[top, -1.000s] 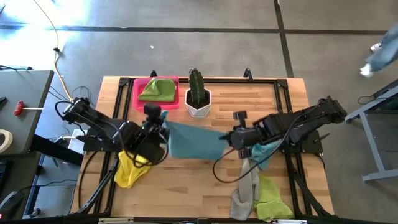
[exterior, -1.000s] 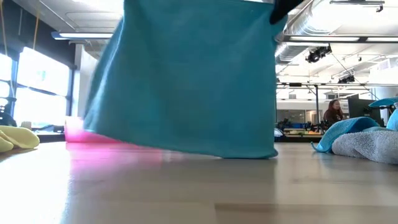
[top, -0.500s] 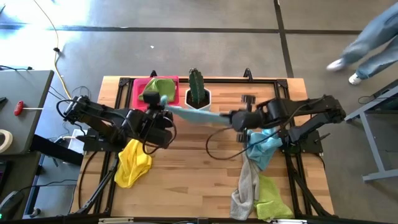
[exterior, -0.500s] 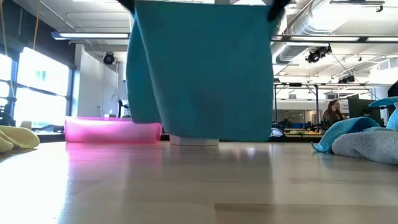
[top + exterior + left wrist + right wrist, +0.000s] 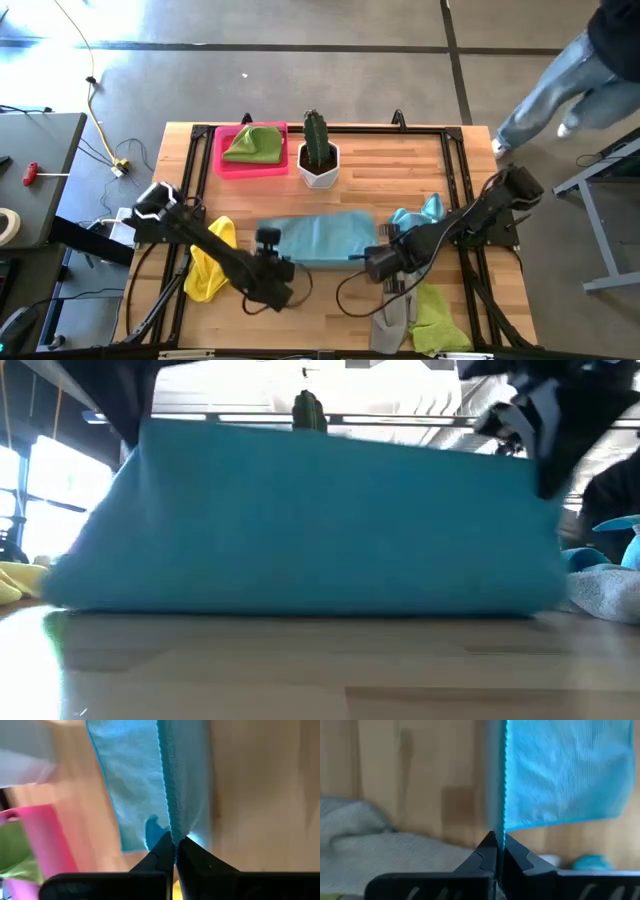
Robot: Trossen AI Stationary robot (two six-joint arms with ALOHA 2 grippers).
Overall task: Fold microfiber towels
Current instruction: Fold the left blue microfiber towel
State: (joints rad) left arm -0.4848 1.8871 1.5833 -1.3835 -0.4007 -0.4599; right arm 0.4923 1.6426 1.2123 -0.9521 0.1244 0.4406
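Both hands pinch blue towel (image 5: 318,240).

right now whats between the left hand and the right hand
In the high view, the light blue towel spans the stretch between the left hand and the right hand, each pinching one end of it.

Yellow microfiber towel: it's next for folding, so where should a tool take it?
Probably the pointed tip of the crumpled yellow microfiber towel nearest the light blue microfiber towel, from straight above: the heap lies low on the table, and that tip sticks out.
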